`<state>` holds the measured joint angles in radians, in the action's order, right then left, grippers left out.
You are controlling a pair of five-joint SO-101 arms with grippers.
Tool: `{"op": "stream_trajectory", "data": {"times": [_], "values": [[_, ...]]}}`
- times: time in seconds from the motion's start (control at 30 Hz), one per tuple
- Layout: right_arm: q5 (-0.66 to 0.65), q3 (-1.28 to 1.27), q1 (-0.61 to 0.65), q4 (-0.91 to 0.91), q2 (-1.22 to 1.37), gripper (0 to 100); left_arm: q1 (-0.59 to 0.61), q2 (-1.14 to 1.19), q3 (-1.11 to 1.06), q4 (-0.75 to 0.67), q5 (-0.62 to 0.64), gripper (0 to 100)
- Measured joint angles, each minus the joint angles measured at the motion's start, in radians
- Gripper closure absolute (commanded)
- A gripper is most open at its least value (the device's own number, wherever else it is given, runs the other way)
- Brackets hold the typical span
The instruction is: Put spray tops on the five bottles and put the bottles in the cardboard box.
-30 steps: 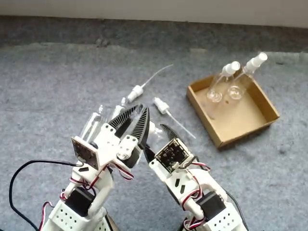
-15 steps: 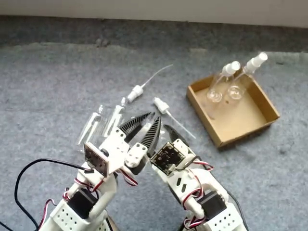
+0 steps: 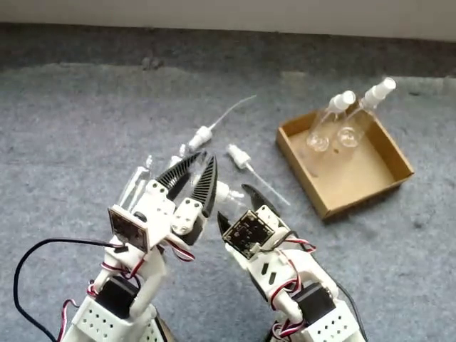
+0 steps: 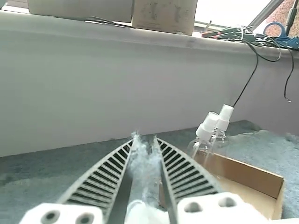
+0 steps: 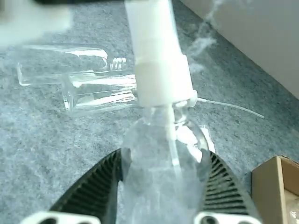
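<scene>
one grey carpet (image 3: 85,114), perhaps felt

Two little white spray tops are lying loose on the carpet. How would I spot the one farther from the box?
Start at the cardboard box on the grey carpet. Two tops lie loose beside it; the farther spray top trails a thin tube bent in a long arc, while the nearer spray top has a straight tube.
</scene>
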<state>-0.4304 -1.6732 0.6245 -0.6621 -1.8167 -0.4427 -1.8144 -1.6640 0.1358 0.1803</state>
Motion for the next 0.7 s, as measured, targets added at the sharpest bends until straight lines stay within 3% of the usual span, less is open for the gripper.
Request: {"op": "stream_trajectory", "data": {"times": [0.2,0.4,0.7], "values": [[0.000,0.000,0.000,0.000,0.000,85.6,0.176,0.000,0.000,0.000,0.000,100],[0.005,0.000,-0.049,0.000,0.000,85.7,0.181,0.000,-0.008,0.000,0.000,100],[0.255,0.002,-0.264,0.000,0.000,85.7,0.186,0.000,-0.009,0.000,0.000,100]]}}
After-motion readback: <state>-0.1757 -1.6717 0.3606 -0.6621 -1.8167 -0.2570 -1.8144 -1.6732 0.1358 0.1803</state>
